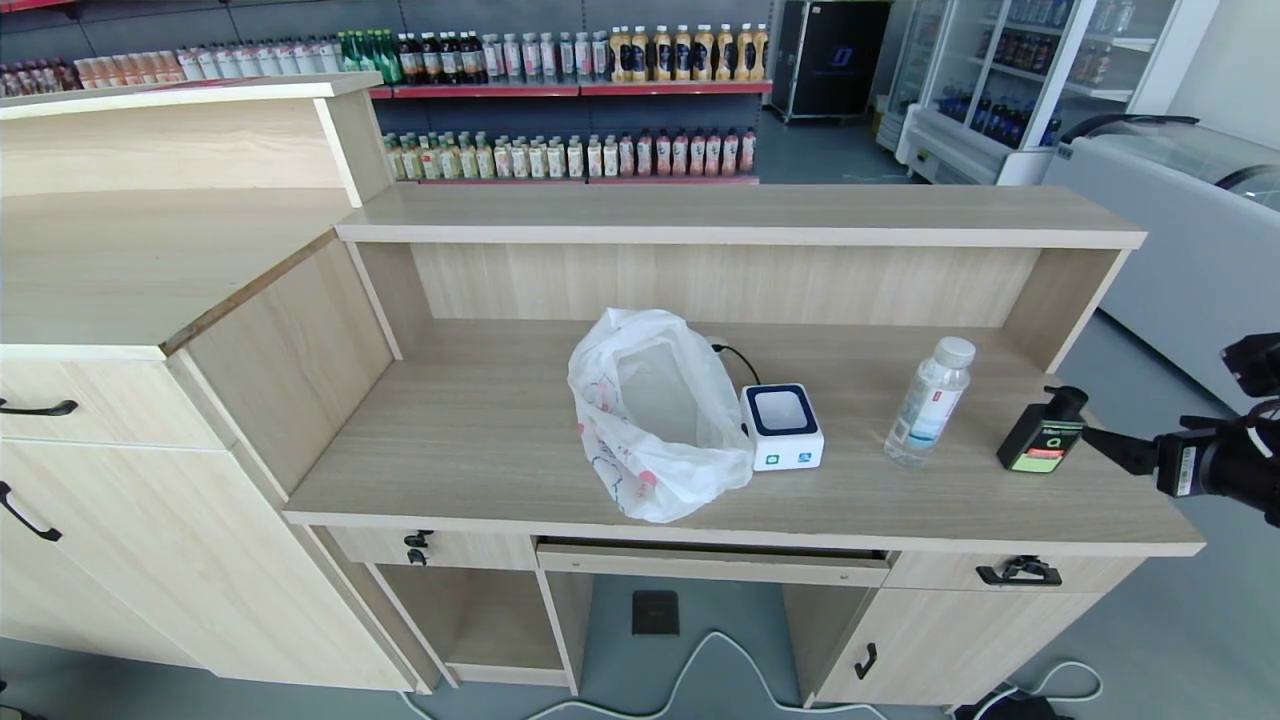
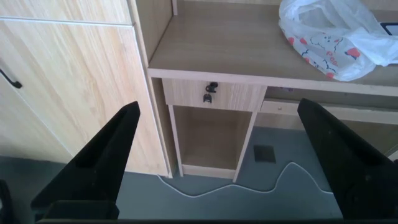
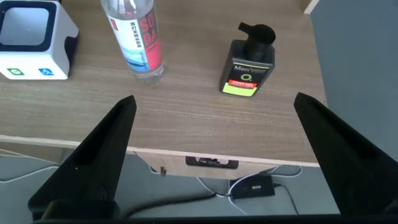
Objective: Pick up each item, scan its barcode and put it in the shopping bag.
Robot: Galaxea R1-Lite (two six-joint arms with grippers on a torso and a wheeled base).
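Note:
On the wooden counter (image 1: pixel 480 450) an open white plastic shopping bag (image 1: pixel 655 415) lies beside a small white barcode scanner (image 1: pixel 782 425). Right of the scanner stands a clear water bottle (image 1: pixel 928 403), then a black pump bottle (image 1: pixel 1042 435) with a green label. My right gripper (image 1: pixel 1100 442) hovers open off the counter's right end, just right of the pump bottle (image 3: pixel 247 61); in the right wrist view this gripper (image 3: pixel 214 98) holds nothing, and the water bottle (image 3: pixel 135 38) and scanner (image 3: pixel 28 40) lie beyond. My left gripper (image 2: pixel 219 104) is open and empty, raised above counter height, with the bag (image 2: pixel 336 34) lower and beyond.
A raised shelf (image 1: pixel 740 215) runs along the back of the counter, and a taller cabinet (image 1: pixel 150 260) closes its left side. Drawers (image 1: pixel 1015 572) and an open recess sit under the counter, with cables on the floor. Store shelves of drinks stand behind.

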